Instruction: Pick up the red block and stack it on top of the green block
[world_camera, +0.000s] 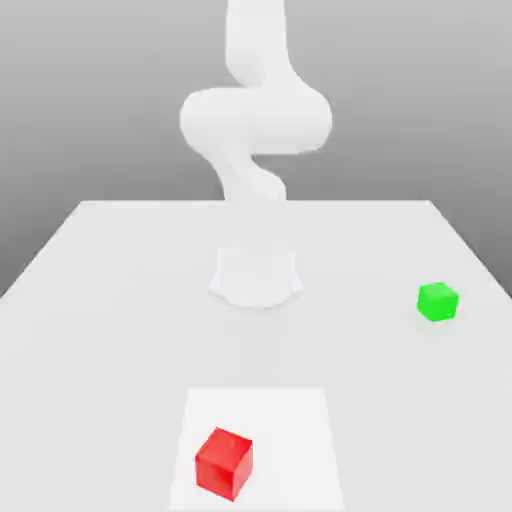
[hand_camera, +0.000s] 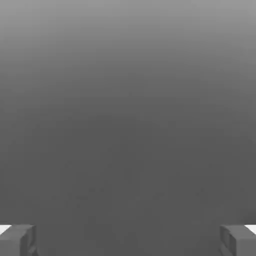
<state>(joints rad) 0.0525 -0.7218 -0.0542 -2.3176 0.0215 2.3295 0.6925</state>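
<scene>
Red block (world_camera: 223, 463): sitting nearest the camera in the exterior view, on a lighter square patch (world_camera: 300, 420) of the table (world_camera: 100, 300), slightly toward that view's left of centre; nothing is touching it.
Green block (world_camera: 437, 301): resting farther back, toward the exterior view's right, well apart from the red block.
Arm (world_camera: 255, 120): rising from its base at the far middle of the table, with both blocks lying clear of it.
Gripper (hand_camera: 128, 240): fingers (hand_camera: 17, 240) standing spread wide in the hand view, gripping nothing; only grey surface is showing between them.
Task state: appearing not yet begun; red block is waiting to be grasped.
Risk, grasp: block is sitting turned on the table, so unaligned fingers could be closing on corners and letting it slip.
Risk, stacking: off-centre release could be toppling the red block or nudging the green one.
Containers: none; nothing is holding the blocks.
</scene>
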